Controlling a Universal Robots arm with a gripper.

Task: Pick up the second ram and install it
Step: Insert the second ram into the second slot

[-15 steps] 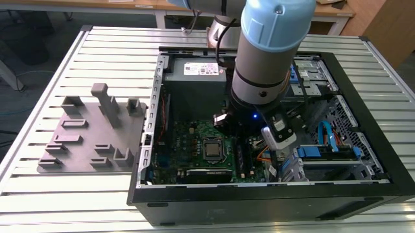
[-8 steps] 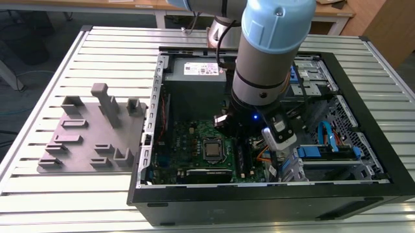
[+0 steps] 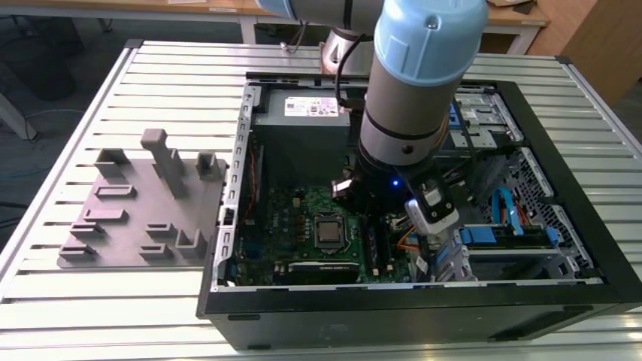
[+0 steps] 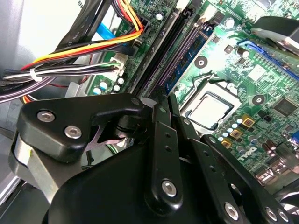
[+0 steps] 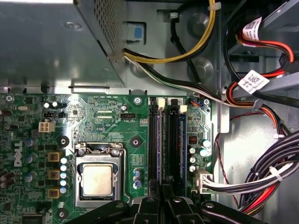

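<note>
Grey plastic fixture block (image 3: 140, 207) is placed on the slatted table (image 3: 71, 301) at the exterior view's left, at nine o'clock from the open computer case (image 3: 561, 297). Green motherboard (image 5: 100, 126) with processor socket (image 5: 97, 179) is laid inside. Gripper (image 5: 161, 198) is lowered over the memory slots (image 5: 164, 140); jaws are drawn together. Second ram (image 4: 187, 58) is seated in a slot.

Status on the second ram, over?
Claw low over memory slots, beside processor. Second ram: cannot tell if in claw. Cable bundle off to one side, apart from claw.
</note>
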